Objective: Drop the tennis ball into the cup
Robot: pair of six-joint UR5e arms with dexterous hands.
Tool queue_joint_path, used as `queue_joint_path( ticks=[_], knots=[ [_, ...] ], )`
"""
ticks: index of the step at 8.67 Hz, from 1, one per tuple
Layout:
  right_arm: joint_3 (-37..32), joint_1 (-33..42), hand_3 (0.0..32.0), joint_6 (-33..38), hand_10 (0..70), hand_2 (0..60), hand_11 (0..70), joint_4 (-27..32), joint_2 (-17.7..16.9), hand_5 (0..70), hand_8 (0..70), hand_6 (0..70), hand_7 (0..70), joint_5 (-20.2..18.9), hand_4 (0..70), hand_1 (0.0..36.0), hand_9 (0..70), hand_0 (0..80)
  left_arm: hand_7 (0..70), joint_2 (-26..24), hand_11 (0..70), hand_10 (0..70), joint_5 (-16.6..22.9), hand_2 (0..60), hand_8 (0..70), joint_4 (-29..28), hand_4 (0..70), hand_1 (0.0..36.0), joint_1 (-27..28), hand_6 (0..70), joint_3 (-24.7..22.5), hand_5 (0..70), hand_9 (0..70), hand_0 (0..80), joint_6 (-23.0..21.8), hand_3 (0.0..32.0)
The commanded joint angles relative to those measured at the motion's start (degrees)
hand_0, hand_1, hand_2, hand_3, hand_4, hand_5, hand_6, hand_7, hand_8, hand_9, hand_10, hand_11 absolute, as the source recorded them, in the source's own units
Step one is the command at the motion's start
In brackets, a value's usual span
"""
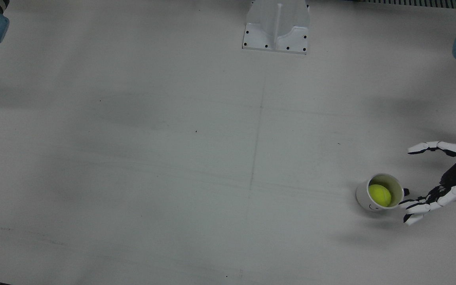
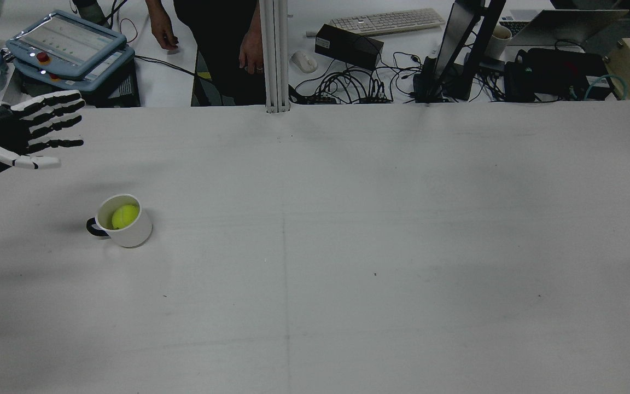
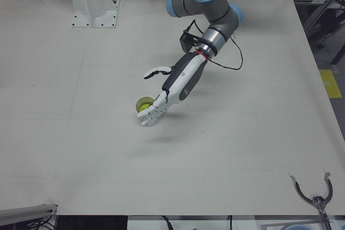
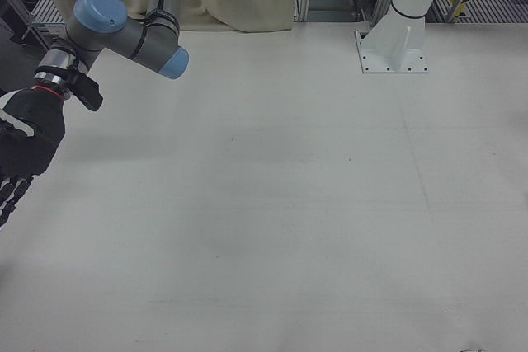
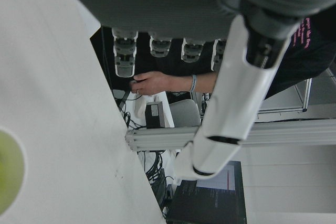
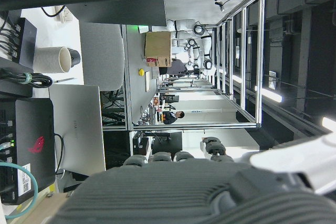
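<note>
While its fingers (image 2: pixel 55 101) are spread wide and hold nothing, the left hand (image 2: pixel 25 128) hovers above the table (image 2: pixel 380 230) just beside the cup (image 2: pixel 124 221), on the side where the dark handle (image 2: pixel 92 228) sticks out. Seen in the front view, the thumb reaches out alone behind the cup and the other fingers (image 1: pixel 418 206) stretch past its near rim, and whether they touch the cup cannot be told.

That white cup (image 1: pixel 378 194) stands upright on the table well in from the edge on the robot's left. Inside it lies the yellow-green tennis ball (image 2: pixel 124 216), resting below the rim and leaning toward one wall; the front view shows the ball (image 1: pixel 379 195) wholly within the opening. A small dark mark shows on the cup's outer wall in that view.

Off at the far side, the right hand (image 4: pixel 18 158) hangs at the border of the right-front view, well apart from the cup; only its dark back and some fingers show, and they look straight and apart, with nothing in them.
</note>
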Motion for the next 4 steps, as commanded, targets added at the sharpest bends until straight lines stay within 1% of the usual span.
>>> queue_joint_path(
  ticks=[1, 2, 3, 4],
  knots=[
    [0.09, 0.09, 0.0, 0.0, 0.0, 0.0, 0.0, 0.0, 0.0, 0.0, 0.0, 0.0, 0.0, 0.0, 0.0, 0.0, 0.0, 0.0, 2.9, -0.51, 17.0, 8.2, 2.73, 53.4, 3.6, 0.84, 0.2, 36.0, -19.01, 5.6, 5.32, 15.9, 3.1, 80.0, 1.55, 0.0],
    [0.09, 0.09, 0.0, 0.0, 0.0, 0.0, 0.0, 0.0, 0.0, 0.0, 0.0, 0.0, 0.0, 0.0, 0.0, 0.0, 0.0, 0.0, 0.6, -0.34, 15.9, 7.3, 3.09, 53.4, 3.1, 0.49, 0.0, 36.0, -23.85, 4.6, 9.36, 16.1, 2.8, 80.0, 1.47, 0.0],
    [0.09, 0.09, 0.0, 0.0, 0.0, 0.0, 0.0, 0.0, 0.0, 0.0, 0.0, 0.0, 0.0, 0.0, 0.0, 0.0, 0.0, 0.0, 0.0, -0.25, 15.1, 6.7, 4.14, 55.9, 2.8, -0.47, 0.0, 36.0, -27.72, 4.2, 12.62, 16.1, 2.4, 80.0, 1.21, 0.0],
    [0.09, 0.09, 0.0, 0.0, 0.0, 0.0, 0.0, 0.0, 0.0, 0.0, 0.0, 0.0, 0.0, 0.0, 0.0, 0.0, 0.0, 0.0, 0.0, -0.16, 14.3, 6.2, 4.24, 57.7, 2.7, -1.35, 0.0, 36.0, -28.46, 4.0, 13.0, 16.1, 2.2, 80.0, 1.03, 0.0]
  ],
)
